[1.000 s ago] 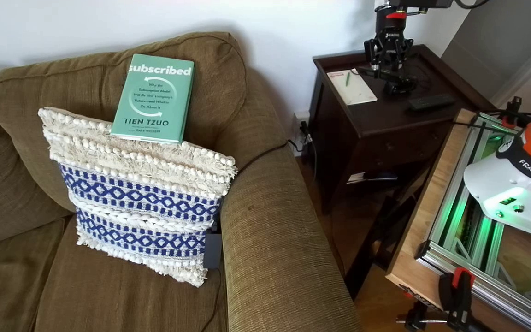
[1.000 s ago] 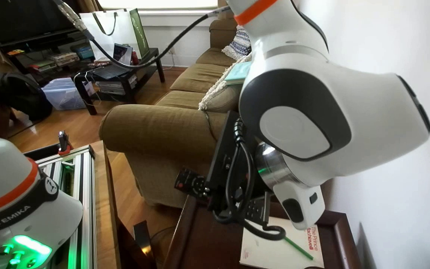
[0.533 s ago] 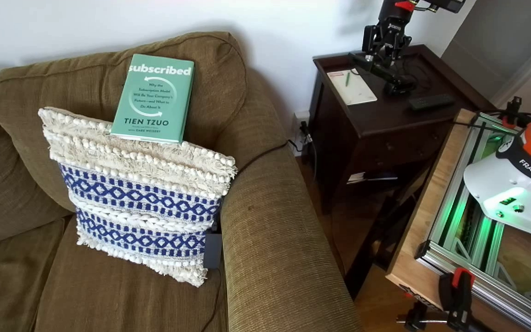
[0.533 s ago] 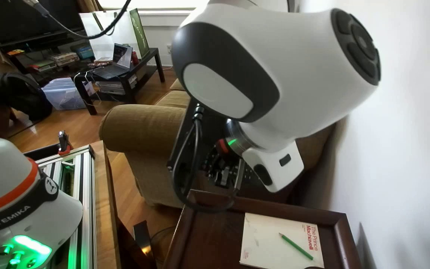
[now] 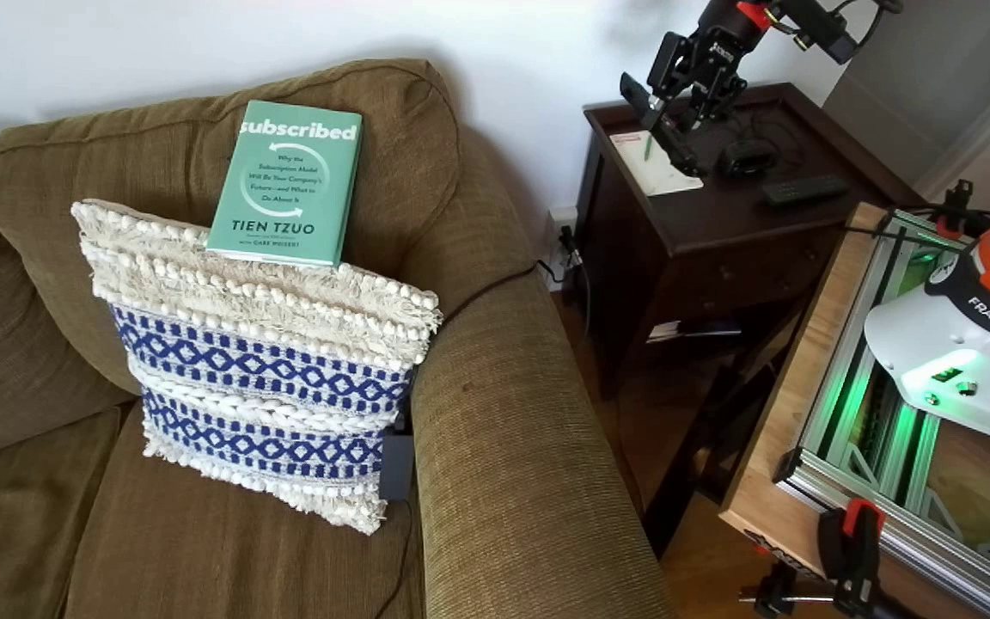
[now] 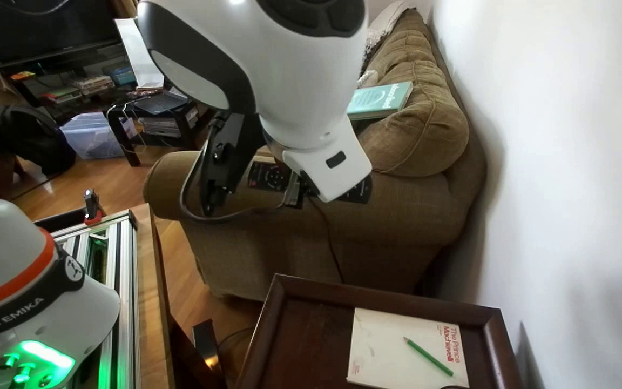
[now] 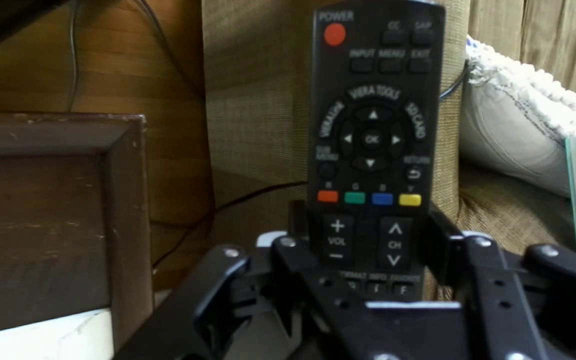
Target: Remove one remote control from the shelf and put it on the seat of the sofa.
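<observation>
My gripper [image 7: 368, 227] is shut on a black remote control [image 7: 370, 120], gripped across its sides near the volume and channel keys. The remote also shows in both exterior views [image 5: 679, 152] [image 6: 270, 177], held tilted in the air. The dark wooden shelf [image 5: 710, 232] is below my gripper [image 5: 665, 112]; its rim shows in the wrist view [image 7: 133, 210]. A second dark remote [image 5: 804, 189] lies on the shelf. The olive-brown sofa [image 5: 521, 413] stands beside it, and its arm lies behind the held remote in the wrist view. The seat [image 5: 237, 550] shows below the pillow.
A blue-and-white fringed pillow [image 5: 263, 378] leans on the sofa back, with a teal book [image 5: 289, 185] above it. A white book with a green pencil [image 6: 381, 351] and a black device [image 5: 744, 158] lie on the shelf. A cable crosses the sofa arm. A white wall [image 6: 554, 216] runs behind.
My gripper has carried the remote off the space above the shelf toward the sofa arm. The wrist has turned, and the remote tilts more. The sofa and shelf things have not moved.
</observation>
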